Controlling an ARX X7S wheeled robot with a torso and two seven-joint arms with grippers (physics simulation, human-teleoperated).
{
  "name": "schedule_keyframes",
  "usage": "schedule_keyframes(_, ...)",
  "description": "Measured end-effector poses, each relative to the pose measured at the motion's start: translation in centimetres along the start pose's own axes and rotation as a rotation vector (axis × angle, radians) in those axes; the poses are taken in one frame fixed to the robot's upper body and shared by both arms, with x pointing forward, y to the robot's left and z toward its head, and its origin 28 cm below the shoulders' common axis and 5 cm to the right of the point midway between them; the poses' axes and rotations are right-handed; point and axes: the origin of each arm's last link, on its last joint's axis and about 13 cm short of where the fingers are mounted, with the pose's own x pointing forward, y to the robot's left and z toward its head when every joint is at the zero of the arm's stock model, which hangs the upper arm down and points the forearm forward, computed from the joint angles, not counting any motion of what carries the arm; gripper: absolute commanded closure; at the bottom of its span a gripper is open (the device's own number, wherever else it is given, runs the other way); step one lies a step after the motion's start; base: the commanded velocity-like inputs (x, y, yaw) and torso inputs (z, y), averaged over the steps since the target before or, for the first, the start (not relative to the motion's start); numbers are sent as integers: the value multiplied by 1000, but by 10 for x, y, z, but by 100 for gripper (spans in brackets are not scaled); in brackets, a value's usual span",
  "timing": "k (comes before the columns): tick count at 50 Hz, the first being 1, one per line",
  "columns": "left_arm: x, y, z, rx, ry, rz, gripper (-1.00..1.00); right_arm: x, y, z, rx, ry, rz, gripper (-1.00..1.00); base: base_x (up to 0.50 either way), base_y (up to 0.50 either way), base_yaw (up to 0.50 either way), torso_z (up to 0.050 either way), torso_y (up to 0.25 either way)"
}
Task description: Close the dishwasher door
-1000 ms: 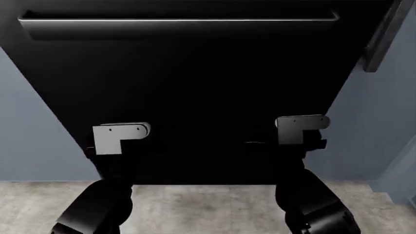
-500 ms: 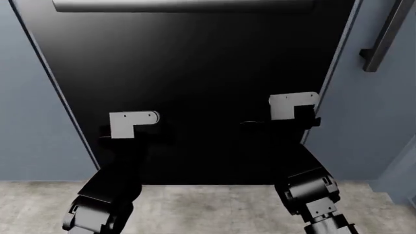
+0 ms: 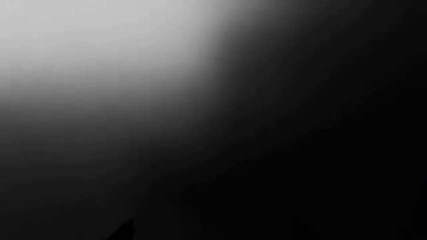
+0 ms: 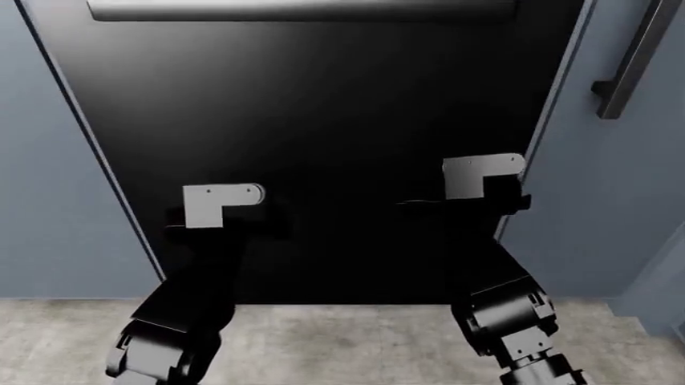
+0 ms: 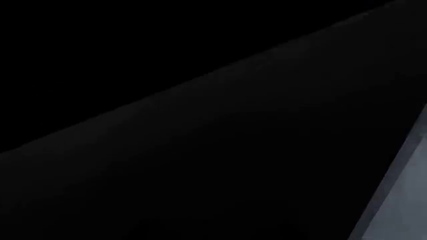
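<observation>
The dishwasher door (image 4: pixel 342 104) is a glossy black panel that fills the middle of the head view, with its silver bar handle (image 4: pixel 300 10) at the top edge. My left gripper (image 4: pixel 227 224) and right gripper (image 4: pixel 463 204) both rest against the door's lower half, dark against the black panel. The left wrist view shows only the door surface (image 3: pixel 267 125) close up, with two faint fingertips far apart at the frame's edge. The right wrist view is filled by the black door (image 5: pixel 200 150), and its fingers do not show.
Grey-blue cabinet fronts flank the door at the left (image 4: pixel 54 200) and the right (image 4: pixel 610 200). The right one has a dark vertical bar handle (image 4: pixel 631 60). Light stone floor (image 4: pixel 342 345) lies below. A grey-blue strip (image 5: pixel 407 200) shows in the right wrist view.
Since a second ago the door has swung up toward the cabinets and its handle has risen to the top of the view, with both arms reaching further forward. The last half second shows almost no motion.
</observation>
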Motion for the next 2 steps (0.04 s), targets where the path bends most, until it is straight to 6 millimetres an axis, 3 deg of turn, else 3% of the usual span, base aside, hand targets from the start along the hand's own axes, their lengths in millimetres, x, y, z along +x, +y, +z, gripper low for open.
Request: schedule_keyframes(2, -2, 1, 0, 3, -3, 3, -100, -2, -4, 0, -5, -1, -8, -100, 0, 0, 0, 0, 0)
